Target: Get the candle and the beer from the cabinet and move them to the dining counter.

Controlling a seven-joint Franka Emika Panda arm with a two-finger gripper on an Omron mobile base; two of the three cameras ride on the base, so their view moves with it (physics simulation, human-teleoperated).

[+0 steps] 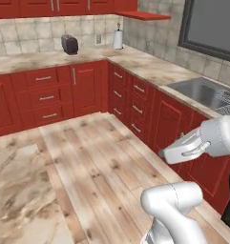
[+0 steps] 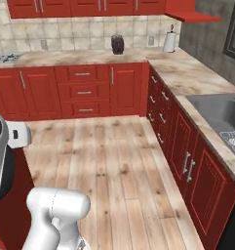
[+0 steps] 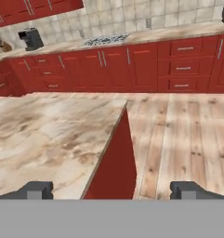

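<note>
Far off beyond the hand (image 3: 111, 190), up in the corner, the shelf (image 1: 144, 15) is waiting; the hand's fingers are standing wide apart, empty, over the island surface (image 3: 48, 135). Candle and beer: can't tell.

toaster (image 1: 69, 44) on counter | cabinet (image 1: 145, 15) above paper towel (image 1: 118, 39)

The marbled island desk (image 3: 43, 139) is lying bare beside the wooden floor (image 1: 102, 162). Beyond the floor, a toaster (image 1: 69, 44) and paper towel roll (image 1: 118, 39) are standing on the wall desk (image 1: 150, 69).
</note>
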